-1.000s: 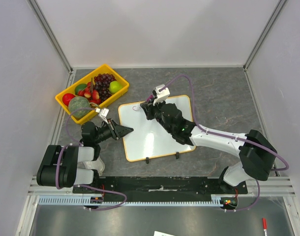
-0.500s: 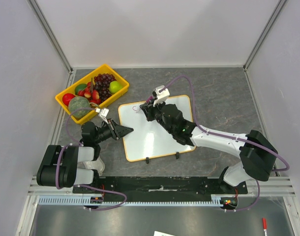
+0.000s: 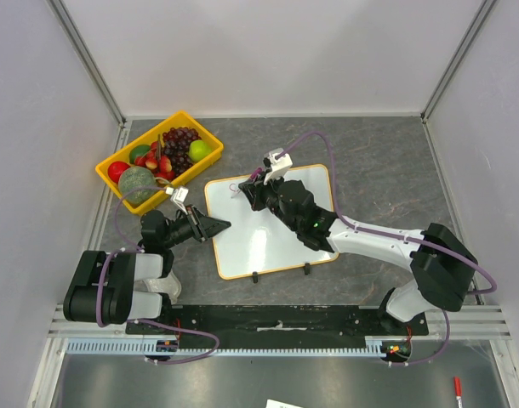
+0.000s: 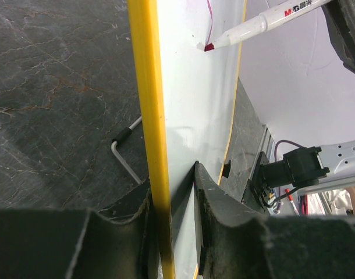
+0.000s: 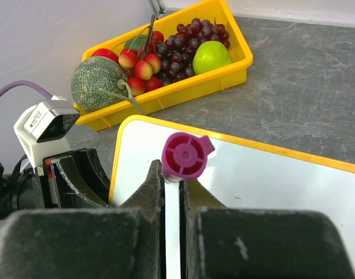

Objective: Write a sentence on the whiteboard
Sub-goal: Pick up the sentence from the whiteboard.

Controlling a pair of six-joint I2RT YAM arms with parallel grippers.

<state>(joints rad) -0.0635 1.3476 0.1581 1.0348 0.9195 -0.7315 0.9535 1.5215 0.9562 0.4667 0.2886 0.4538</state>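
Observation:
The whiteboard (image 3: 247, 246), white with an orange-yellow frame, stands tilted up on the grey table. My left gripper (image 3: 218, 225) is shut on its left edge; in the left wrist view the yellow frame (image 4: 147, 87) runs between the fingers (image 4: 209, 192). My right gripper (image 3: 252, 193) is shut on a white marker (image 4: 265, 22) with a magenta end (image 5: 185, 154). It holds the marker tilted, its tip (image 4: 208, 46) on the board's top left part. Of the sentence only a thin magenta stroke (image 4: 208, 14) shows above the tip.
A yellow tray (image 3: 210, 138) with grapes, apples, strawberries and a melon (image 3: 136, 183) stands at the back left, close to the board's corner (image 5: 131, 122). A metal stand leg of the board shows behind it. Two black clip feet (image 3: 254, 276) sit at the board's near edge.
My right gripper has shifted slightly over the board's top left part with the marker. The left gripper and the board have not moved.

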